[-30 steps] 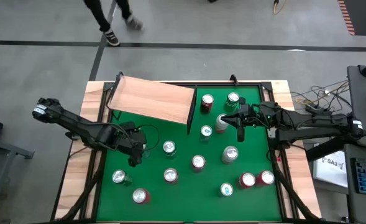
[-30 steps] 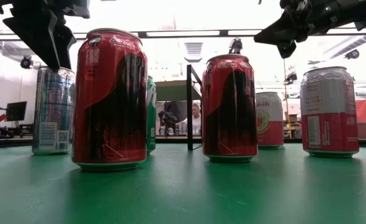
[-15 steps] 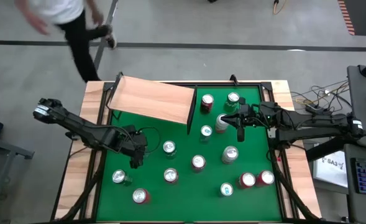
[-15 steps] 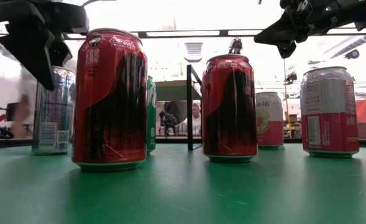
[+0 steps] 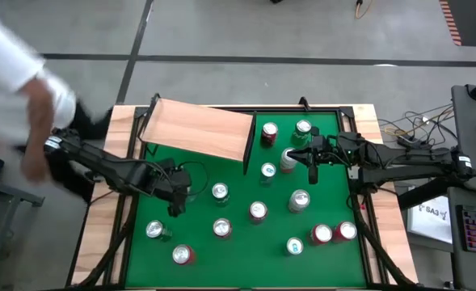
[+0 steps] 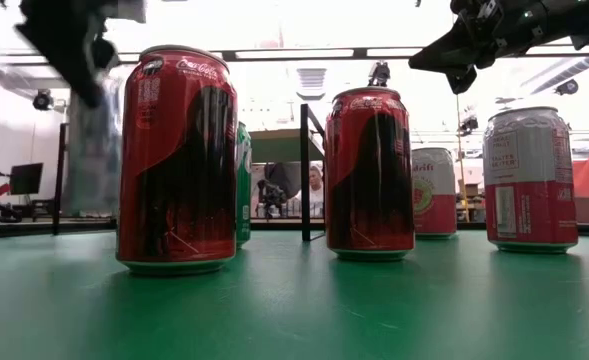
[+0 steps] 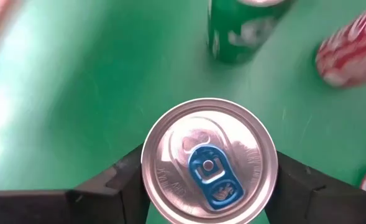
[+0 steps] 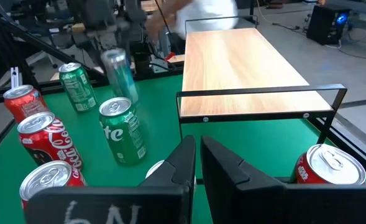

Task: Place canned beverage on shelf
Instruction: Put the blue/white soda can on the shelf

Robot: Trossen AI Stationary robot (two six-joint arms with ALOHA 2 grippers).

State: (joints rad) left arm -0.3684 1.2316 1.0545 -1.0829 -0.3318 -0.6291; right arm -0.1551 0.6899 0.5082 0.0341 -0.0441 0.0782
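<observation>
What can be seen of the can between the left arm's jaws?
The can is silver-topped with a blue pull tab, unopened, and looks like metal. The left wrist view looks straight down on its lid. The left gripper has a dark finger close on either side of it; the two grip it. In the low view its blurred body appears clear of the green table.

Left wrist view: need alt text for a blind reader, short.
A silver-topped can with a blue pull tab sits between the left gripper's two dark fingers, seen from above. Beyond it on the green table stand a green can and a red-and-white can.
</observation>
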